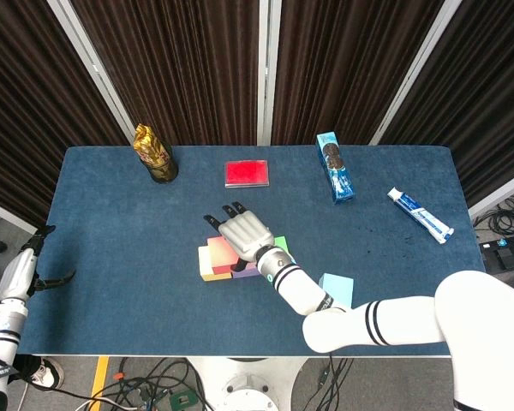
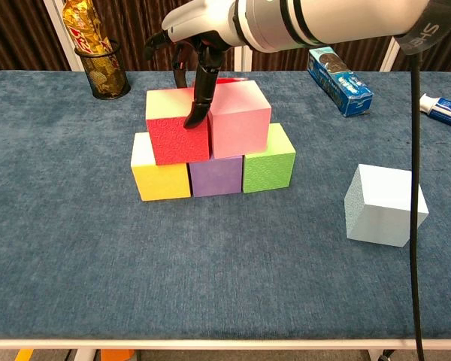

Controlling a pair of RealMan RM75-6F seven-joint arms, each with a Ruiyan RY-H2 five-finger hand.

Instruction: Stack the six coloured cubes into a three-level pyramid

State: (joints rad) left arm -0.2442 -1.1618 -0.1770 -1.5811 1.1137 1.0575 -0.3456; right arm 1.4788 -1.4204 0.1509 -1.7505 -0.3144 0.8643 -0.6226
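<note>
Table [image 2: 60, 248] of dark blue felt fills both views, and at its middle five of the six foam cubes already stand as two levels. The right hand [image 2: 199, 30] reaches in from the upper right of the chest view and hangs over the second level, its fingers [image 2: 203, 90] spread and pointing down; one fingertip touches the front of the red cube at the seam with the pink one, and nothing is held in it. The left hand [image 1: 30, 274] sits at the lower left edge of the head view, off the table, fingers apart and empty.

On the bottom row, from left to right in the chest view, stand the yellow cube [image 2: 159, 177], the purple cube [image 2: 216, 177] and the green cube [image 2: 269, 162], touching side by side. The red cube [image 2: 177, 131] and the pink cube [image 2: 240, 120] sit on top of them, touching each other, the red one turned a little askew.

What is left, as I judge it, is the top level: the pale blue cube [image 2: 383, 207] lies alone at the right of the chest view, well apart from the stack, and must go on the red and pink pair once the red cube is squared up.
</note>
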